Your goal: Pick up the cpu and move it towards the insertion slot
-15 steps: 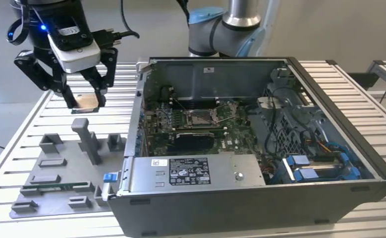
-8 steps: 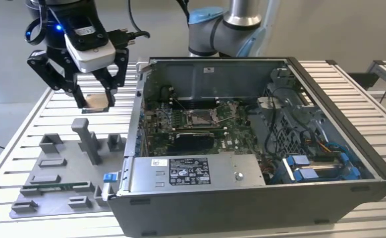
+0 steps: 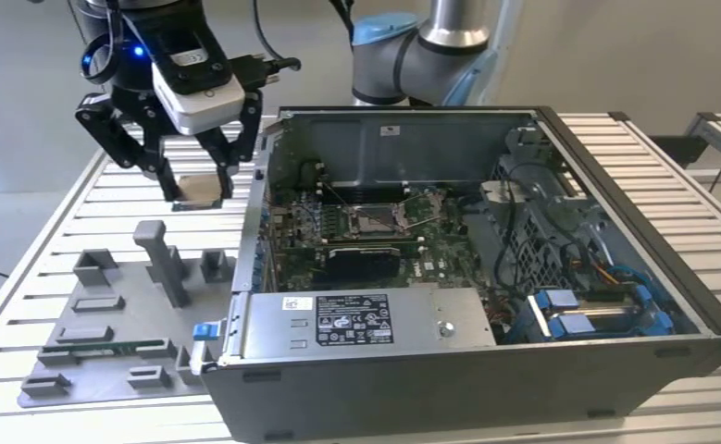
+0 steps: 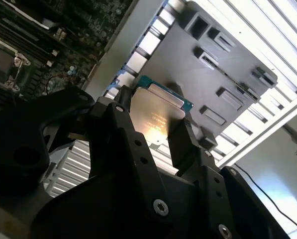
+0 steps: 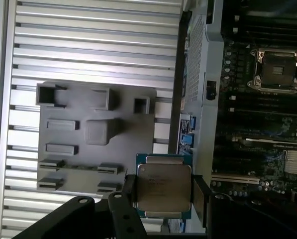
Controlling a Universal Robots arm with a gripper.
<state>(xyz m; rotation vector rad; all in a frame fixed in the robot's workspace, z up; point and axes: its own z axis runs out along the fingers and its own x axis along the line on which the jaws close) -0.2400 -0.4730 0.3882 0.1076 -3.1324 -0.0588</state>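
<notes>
Pick looks done: cpu (image 3: pixel 200 189) is in the air, pinched by its edges between the gripper (image 5: pixel 163 199) fingers. Move part barely underway, I'd judge. The cpu hangs outside the open computer case (image 3: pixel 484 113), and the insertion slot (image 3: pixel 373 219) lies at about 4 o'clock of it in the exterior view, well apart and looking unoccupied. Surface: slatted aluminium table (image 3: pixel 52 222), with a grey fixture plate (image 3: pixel 101 342) at 7 o'clock of the gripper. Room: plain grey floor and wall.
</notes>
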